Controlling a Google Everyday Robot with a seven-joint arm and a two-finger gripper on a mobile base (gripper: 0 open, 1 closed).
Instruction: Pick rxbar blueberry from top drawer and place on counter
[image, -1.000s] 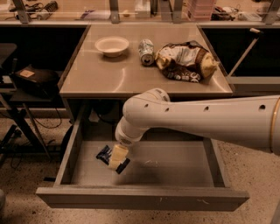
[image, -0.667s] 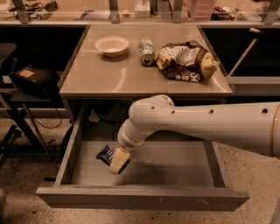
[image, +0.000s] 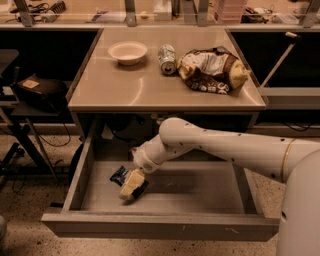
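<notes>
Boy: Tabletop (image: 150, 90) is the biggest thing, tan and shiny. What comes next?

Girl: The drawer (image: 160, 225) under it, pulled wide open. Then the white arm (image: 225, 147), reaching down into it from the right.

Boy: And the smaller stuff?

Girl: A chip bag (image: 212, 70), a bowl (image: 127, 51) and a can (image: 167, 58) sit on the tabletop. No snack bar is up there yet.

Boy: Did anything move just now?

Girl: Only a little. The arm's bend slid a bit to the right. The gripper (image: 132, 185) stayed low in the drawer's left part, right on the snack bar (image: 119, 174).

Boy: Is it holding it?

Girl: I cannot tell if the gripper is open or closed. The bar is down in the drawer, so I think it has not been lifted yet.
</notes>
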